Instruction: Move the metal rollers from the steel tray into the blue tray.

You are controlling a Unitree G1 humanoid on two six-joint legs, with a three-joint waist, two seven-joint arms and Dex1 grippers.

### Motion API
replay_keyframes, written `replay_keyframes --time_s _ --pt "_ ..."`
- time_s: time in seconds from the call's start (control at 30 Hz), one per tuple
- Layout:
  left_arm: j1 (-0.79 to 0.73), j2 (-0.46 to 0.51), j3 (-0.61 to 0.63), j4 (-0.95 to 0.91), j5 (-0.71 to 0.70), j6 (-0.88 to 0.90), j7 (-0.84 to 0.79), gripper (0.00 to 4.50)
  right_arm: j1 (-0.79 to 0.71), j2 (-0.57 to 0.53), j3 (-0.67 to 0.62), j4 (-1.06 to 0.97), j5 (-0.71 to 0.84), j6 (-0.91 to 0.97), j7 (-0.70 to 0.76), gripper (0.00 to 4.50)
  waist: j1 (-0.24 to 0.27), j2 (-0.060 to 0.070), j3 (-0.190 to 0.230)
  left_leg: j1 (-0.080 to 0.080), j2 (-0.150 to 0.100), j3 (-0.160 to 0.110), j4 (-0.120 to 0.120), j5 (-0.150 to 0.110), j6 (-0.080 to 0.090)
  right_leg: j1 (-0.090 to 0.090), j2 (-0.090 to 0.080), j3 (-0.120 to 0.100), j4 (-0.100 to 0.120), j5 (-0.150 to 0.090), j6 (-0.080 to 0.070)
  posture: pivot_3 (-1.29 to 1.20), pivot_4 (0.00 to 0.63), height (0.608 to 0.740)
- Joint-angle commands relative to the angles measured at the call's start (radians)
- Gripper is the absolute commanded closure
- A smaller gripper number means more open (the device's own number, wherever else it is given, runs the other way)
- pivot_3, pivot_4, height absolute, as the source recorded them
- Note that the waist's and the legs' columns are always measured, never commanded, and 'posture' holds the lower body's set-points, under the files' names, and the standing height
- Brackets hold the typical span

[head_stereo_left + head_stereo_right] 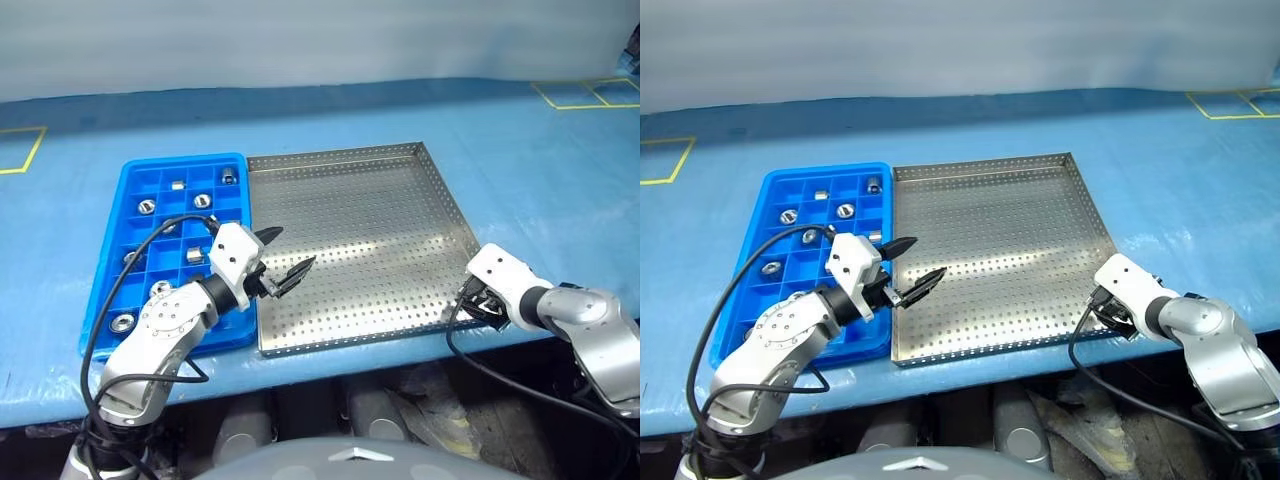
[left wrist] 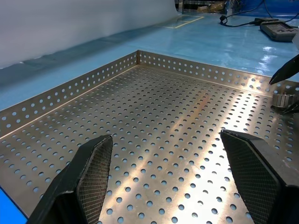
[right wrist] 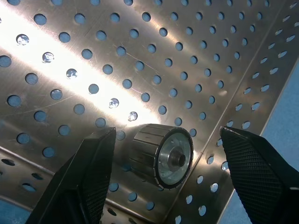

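A metal roller (image 3: 161, 155) is lying in the steel tray's (image 1: 350, 215) near right corner between the right pincer's (image 3: 166, 186) spread fingers, seemingly untouched, while the left pincer (image 1: 285, 255) is hovering open over its left edge.

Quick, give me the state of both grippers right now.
Left gripper: open, empty, above the steel tray.
Right gripper: open around a metal roller in the tray's corner, not closed on it.

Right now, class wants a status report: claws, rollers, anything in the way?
Both claws open, empty. Right claw straddles last roller in steel tray. Others sit in blue tray. Nothing in the way.
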Motion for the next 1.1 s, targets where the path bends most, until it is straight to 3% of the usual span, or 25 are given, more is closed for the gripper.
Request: replay_keyframes --time_s 0.03,0.13,0.37,0.73,0.97,1.1 --pt "0.002 0.004 0.020 -0.037 0.008 -0.026 0.004 0.48 -0.002 -0.015 0.014 0.010 -0.011 -0.010 0.007 0.73 0.003 0.000 0.000 0.000 0.000 0.000 0.000 0.000 0.000 0.000 0.000 0.000 0.000 0.000 0.000 -0.19 0.150 0.740" --pt "0.001 0.005 0.021 -0.037 0.009 -0.026 0.006 0.48 -0.001 -0.010 0.021 0.023 -0.012 -0.010 0.007 0.91 0.007 0.000 0.000 0.000 0.000 0.000 0.000 0.000 0.000 0.000 0.000 0.000 0.000 0.000 0.000 -0.19 0.150 0.740" --pt "-0.001 0.008 0.023 -0.039 0.011 -0.025 0.007 0.48 0.005 -0.016 0.020 0.038 -0.018 -0.019 0.001 2.79 0.010 0.000 0.000 0.000 0.000 0.001 0.001 0.000 0.000 0.000 0.000 0.000 0.000 0.000 0.000 -0.19 0.150 0.740" --pt "-0.005 0.007 0.030 -0.040 0.004 -0.025 0.008 0.48 -0.029 0.021 -0.001 0.021 -0.006 -0.042 -0.020 2.78 0.010 0.000 0.000 0.000 0.000 0.001 0.002 0.000 0.001 0.000 0.000 0.001 0.000 0.001 0.001 -0.19 0.150 0.740" --pt "0.005 0.000 0.134 -0.061 -0.022 -0.030 0.034 0.48 -0.207 0.269 -0.053 -0.015 0.077 -0.115 -0.112 2.78 -0.004 -0.001 0.001 0.001 0.002 0.002 0.002 0.000 0.000 0.000 0.003 0.004 0.001 0.001 0.002 -0.16 0.150 0.740" --pt "0.056 0.021 0.288 -0.106 -0.062 -0.023 0.044 0.48 -0.305 0.432 0.002 -0.007 0.132 -0.196 -0.124 2.78 -0.002 -0.001 0.001 0.001 0.003 0.002 0.002 0.000 -0.001 -0.001 0.004 0.004 0.001 0.002 0.000 -0.11 0.150 0.740"
